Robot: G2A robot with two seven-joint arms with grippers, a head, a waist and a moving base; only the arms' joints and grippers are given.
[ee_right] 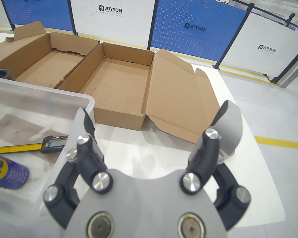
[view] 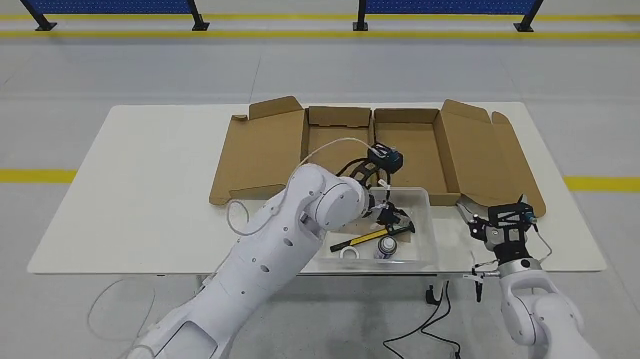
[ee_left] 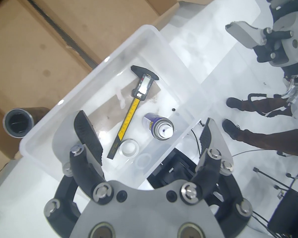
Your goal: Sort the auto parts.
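A clear plastic bin (view: pixel 428 221) sits at the table's front edge. In it lie a yellow-and-black digital caliper (ee_left: pixel 138 94), a blue spray can (ee_left: pixel 159 126) and a metal ring (ee_left: pixel 130 147). A dark cylinder (ee_left: pixel 18 122) lies in the cardboard box just beyond the bin's wall. My left gripper (ee_left: pixel 149 134) hangs open above the bin with nothing between its fingers (ee_left: pixel 86 131). My right gripper (ee_right: pixel 156 120) stands open and empty over bare table to the right of the bin (ee_right: pixel 39 91), near the caliper (ee_right: pixel 39 144) and can (ee_right: pixel 5 172).
Two open cardboard boxes (view: pixel 410 154) with flaps spread stand side by side behind the bin; the right one (ee_right: pixel 119 85) holds nothing. The table's left third (view: pixel 140 189) is bare. Cables hang below the front edge.
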